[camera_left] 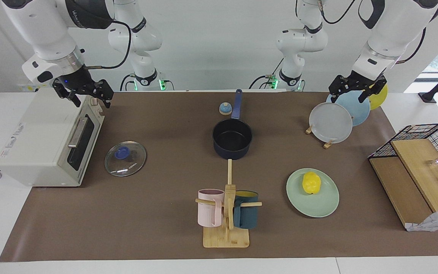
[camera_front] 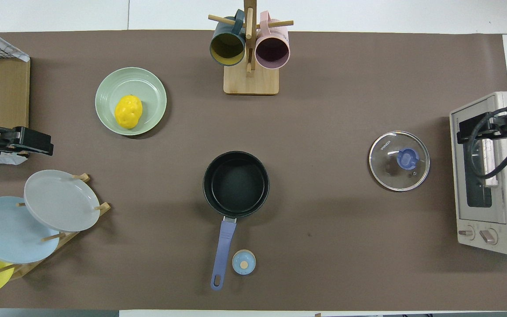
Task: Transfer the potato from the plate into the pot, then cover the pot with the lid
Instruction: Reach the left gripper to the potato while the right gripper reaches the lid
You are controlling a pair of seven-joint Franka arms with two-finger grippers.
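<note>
The bright yellow potato [camera_left: 311, 182] [camera_front: 128, 112] lies on the mint-green plate [camera_left: 319, 207] [camera_front: 150, 83], toward the left arm's end and farther from the robots than the pot. The dark navy pot [camera_left: 232, 139] [camera_front: 236, 185] stands mid-table, empty, with its blue handle pointing toward the robots. The glass lid [camera_left: 125, 158] [camera_front: 398, 160] lies flat in front of the toaster oven. My left gripper [camera_left: 349, 96] [camera_front: 24, 141] hangs open and empty near the plate rack. My right gripper [camera_left: 91, 101] [camera_front: 486, 127] hangs open and empty over the toaster oven.
A mug rack [camera_left: 226, 228] holds a pink and a teal mug, farther from the robots than the pot. A small bell [camera_left: 225, 109] sits beside the pot's handle. The toaster oven [camera_left: 48, 140], a plate rack [camera_left: 331, 122] and a wire basket with boards [camera_left: 424, 152] stand at the table's ends.
</note>
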